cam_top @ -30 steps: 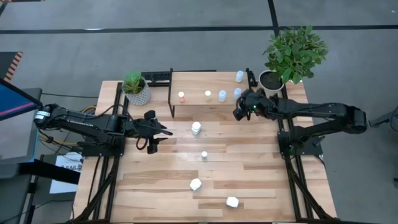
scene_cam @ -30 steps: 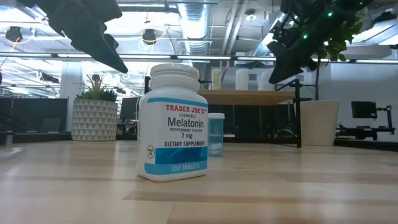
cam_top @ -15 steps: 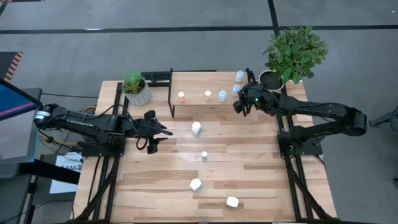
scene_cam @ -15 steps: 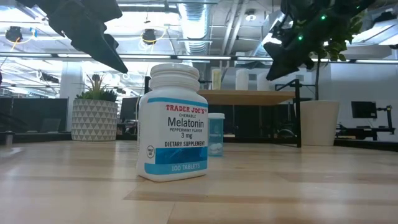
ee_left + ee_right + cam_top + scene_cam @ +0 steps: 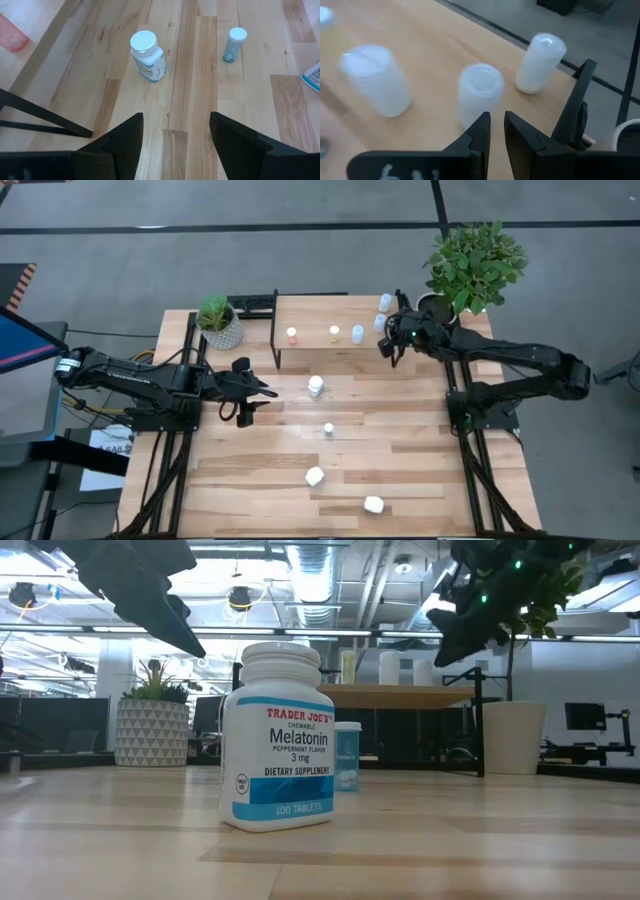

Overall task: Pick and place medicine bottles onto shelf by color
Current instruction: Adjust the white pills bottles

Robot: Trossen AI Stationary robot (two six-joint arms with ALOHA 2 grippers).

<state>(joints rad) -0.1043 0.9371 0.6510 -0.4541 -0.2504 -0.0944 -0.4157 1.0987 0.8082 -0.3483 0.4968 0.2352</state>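
Left arm: stretched low across the table's left side.
Left gripper (image 5: pixel 247 404): fingers spread apart, nothing held.
Right gripper (image 5: pixel 388 338): raised, fingers nearly together, nothing held.

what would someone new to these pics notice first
The big white melatonin bottle fills the low view, standing upright mid-table with a small pale-blue bottle behind it. Over the shelf at the far edge, the right pincer hovers empty above its right end, jaws nearly closed, near pale bottles. The left pincer waits open at table's left.

Grey floor (image 5: pixel 300 240) crossed by dark lines; exposed ceiling ducts (image 5: pixel 320 570) and lights overhead.
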